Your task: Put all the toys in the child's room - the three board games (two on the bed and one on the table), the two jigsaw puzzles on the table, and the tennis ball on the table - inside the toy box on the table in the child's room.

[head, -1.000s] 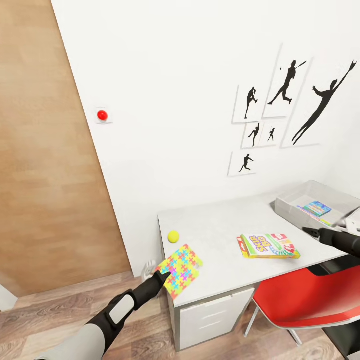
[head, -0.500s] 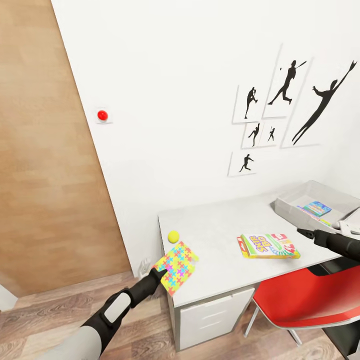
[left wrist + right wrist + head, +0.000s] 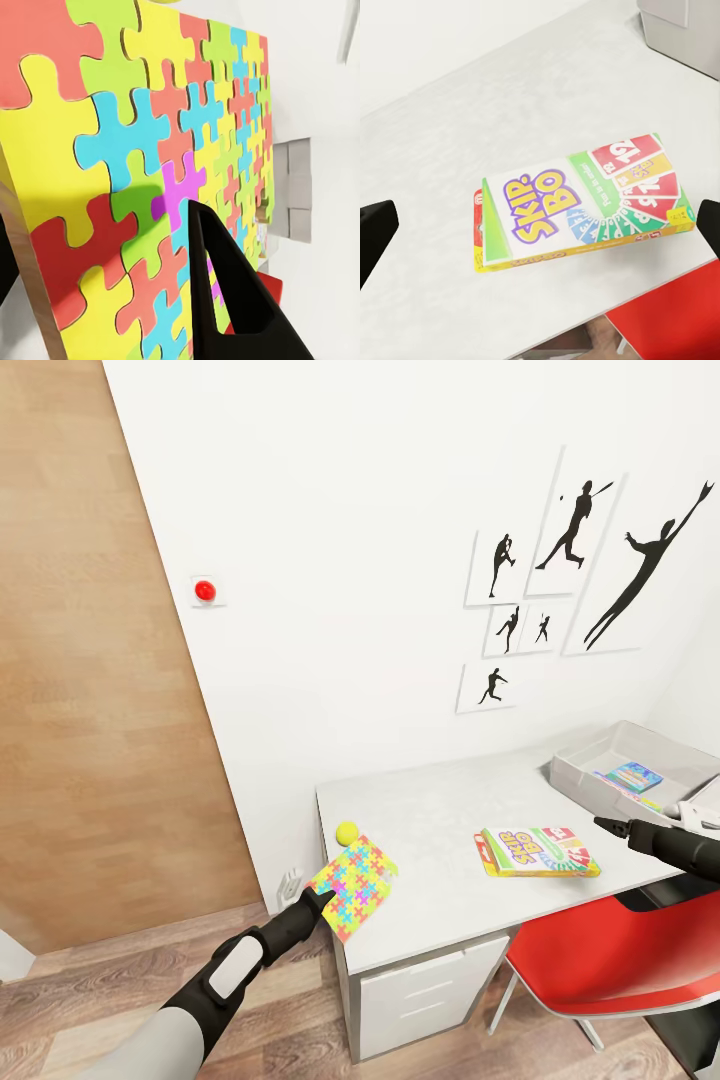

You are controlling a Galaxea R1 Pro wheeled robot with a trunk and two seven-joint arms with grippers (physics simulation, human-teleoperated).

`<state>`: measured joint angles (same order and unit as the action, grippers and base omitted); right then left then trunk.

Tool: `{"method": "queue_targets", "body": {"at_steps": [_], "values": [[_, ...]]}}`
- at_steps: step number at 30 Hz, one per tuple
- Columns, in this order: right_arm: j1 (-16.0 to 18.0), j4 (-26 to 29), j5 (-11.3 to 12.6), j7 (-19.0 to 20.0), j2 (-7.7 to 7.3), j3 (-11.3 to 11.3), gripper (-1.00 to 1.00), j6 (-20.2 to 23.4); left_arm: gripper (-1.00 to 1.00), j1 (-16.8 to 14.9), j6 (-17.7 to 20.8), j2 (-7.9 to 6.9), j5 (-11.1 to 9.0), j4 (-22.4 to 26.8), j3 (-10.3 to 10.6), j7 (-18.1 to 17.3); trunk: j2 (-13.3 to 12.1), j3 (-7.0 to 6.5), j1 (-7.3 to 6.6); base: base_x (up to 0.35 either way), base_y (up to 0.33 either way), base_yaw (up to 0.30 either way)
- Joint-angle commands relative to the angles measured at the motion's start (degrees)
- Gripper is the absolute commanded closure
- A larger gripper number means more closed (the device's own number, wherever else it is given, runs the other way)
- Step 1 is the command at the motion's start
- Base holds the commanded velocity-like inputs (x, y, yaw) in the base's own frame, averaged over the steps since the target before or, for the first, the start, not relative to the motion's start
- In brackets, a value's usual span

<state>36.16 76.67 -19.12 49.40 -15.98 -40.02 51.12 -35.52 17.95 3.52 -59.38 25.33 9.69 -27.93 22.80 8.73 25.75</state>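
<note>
A multicoloured jigsaw puzzle (image 3: 353, 879) hangs tilted over the left front corner of the table (image 3: 440, 810), with my left gripper (image 3: 322, 898) shut on its near edge. In the left wrist view one black finger (image 3: 225, 292) lies across the jigsaw puzzle (image 3: 127, 150); the other finger is hidden behind it. The tennis ball (image 3: 347, 832) rests just beyond the puzzle. The SKIP-BO board game (image 3: 536, 852) lies flat mid-table. My right gripper (image 3: 606, 823) hovers open to its right, fingertips wide either side of the SKIP-BO box (image 3: 577, 206). The toy box (image 3: 600, 755) at the far right holds a blue board game (image 3: 633, 775).
A red chair (image 3: 610, 960) stands tucked under the table's right front. White drawers (image 3: 425, 990) sit below the table's left end. Black silhouette pictures (image 3: 570, 560) hang on the white wall, beside a red wall button (image 3: 205, 591). Wood plank floor (image 3: 120, 980) lies to the left.
My left gripper has drawn the jigsaw puzzle up and slightly leftward. The right gripper has shifted a little to the left.
</note>
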Motion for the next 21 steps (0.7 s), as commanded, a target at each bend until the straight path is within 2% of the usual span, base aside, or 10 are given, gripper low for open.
{"method": "queue_targets", "body": {"at_steps": [1,17,21], "values": [[0.1,0.0,-0.6,0.6,0.0,-0.1,-1.0,0.2,1.0,-0.1,0.3,-0.02,-0.6,0.0,0.2,0.0,0.1,0.12,0.04,0.0,0.0,0.0],[0.1,0.0,-0.6,0.6,0.0,-0.1,-1.0,0.2,1.0,-0.1,0.3,-0.02,-0.6,0.0,0.2,0.0,0.1,0.12,0.04,0.0,0.0,0.0],[0.8,-0.5,-0.5,-0.2,-0.72,-1.0,-1.0,0.2,1.0,-0.8,-0.5,1.25,0.7,-1.3,1.5,-1.3,0.1,0.12,0.04,0.0,0.0,0.0]]}}
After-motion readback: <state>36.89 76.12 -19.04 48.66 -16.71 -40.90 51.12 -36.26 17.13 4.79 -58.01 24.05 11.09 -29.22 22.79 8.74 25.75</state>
